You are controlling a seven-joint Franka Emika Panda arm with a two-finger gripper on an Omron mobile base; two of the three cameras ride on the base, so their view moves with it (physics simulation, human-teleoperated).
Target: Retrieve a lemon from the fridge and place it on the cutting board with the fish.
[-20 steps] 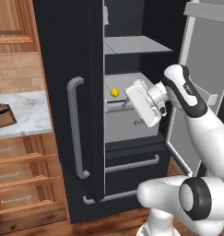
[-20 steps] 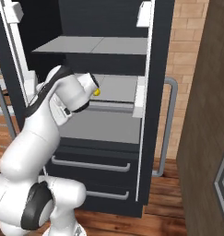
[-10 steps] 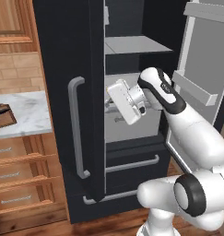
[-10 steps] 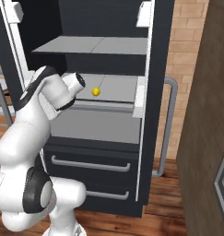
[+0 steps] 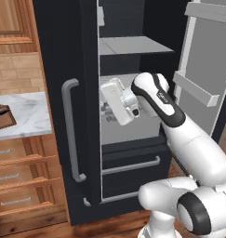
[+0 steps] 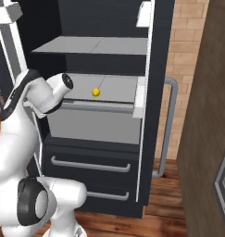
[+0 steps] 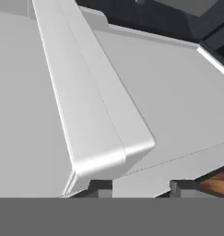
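The black fridge [image 5: 63, 56] stands with its right door swung open. A small yellow lemon [image 6: 96, 92] lies alone on the grey middle shelf [image 6: 114, 88]. My arm reaches to the inner side of the fridge's left door, and its hand stops short of the lemon. In the left base view the hand covers the lemon, and my gripper [image 5: 106, 110] points at the left door's inner side. The hand view has my gripper [image 7: 141, 186] at the inside of the left door, open, with nothing between its tips. The dark brown cutting board [image 5: 0, 118] lies on the marble counter, cut off by the picture's left edge; I cannot make out the fish.
The open fridge door [image 5: 202, 88] with its rack stands right of my arm. Below the shelf are two black drawers with bar handles [image 6: 90, 164]. Brown wooden drawers [image 5: 16, 186] sit under the counter, and a tall wooden cabinet [image 6: 206, 115] rises at the far right.
The hand has swung left to the inside of the left door, covering the lemon in the left base view. The jaws are still open. The lemon has stayed put.
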